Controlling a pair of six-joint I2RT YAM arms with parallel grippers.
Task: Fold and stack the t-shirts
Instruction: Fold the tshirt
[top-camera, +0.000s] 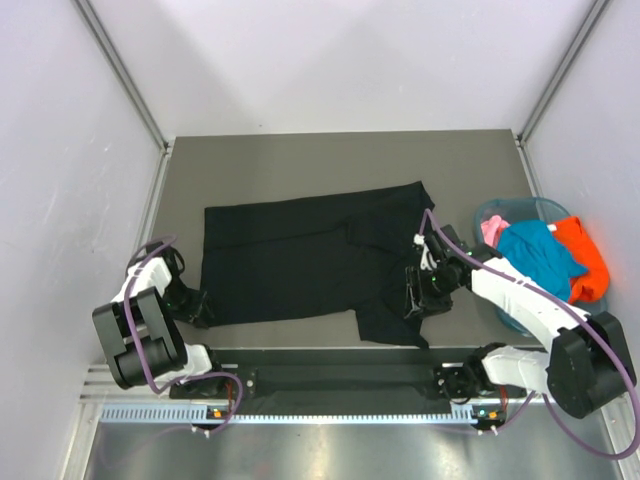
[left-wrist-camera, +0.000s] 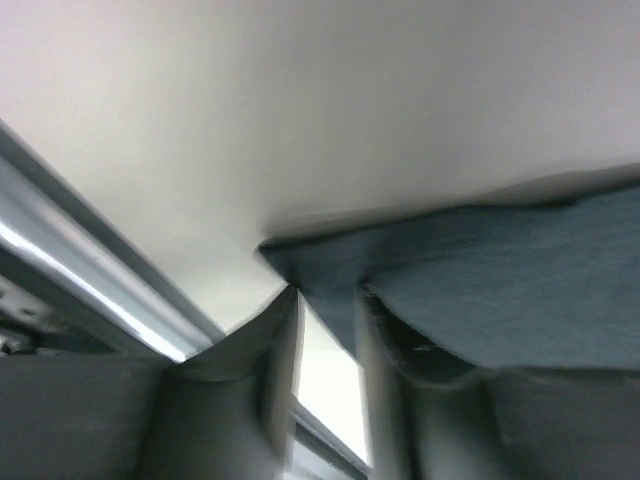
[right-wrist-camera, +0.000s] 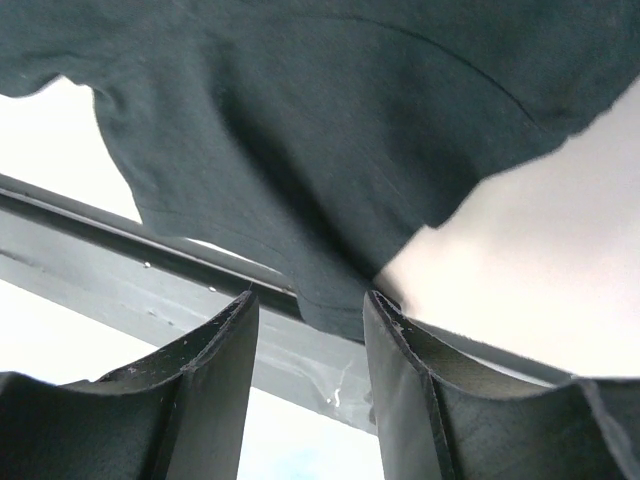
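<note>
Black t-shirt, right hand indistinct against it

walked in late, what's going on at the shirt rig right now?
Both arms are working on the black t-shirt spread across the table. The left gripper is at its near-left corner and the right gripper is at its near-right part. The right jaws stand apart with a cloth edge at their tips. The left jaws are nearly together at the corner, but it is unclear whether they grip it. The teal shirt, orange shirt and pink shirt sit bunched in the basket. Nothing is stacked yet.
</note>
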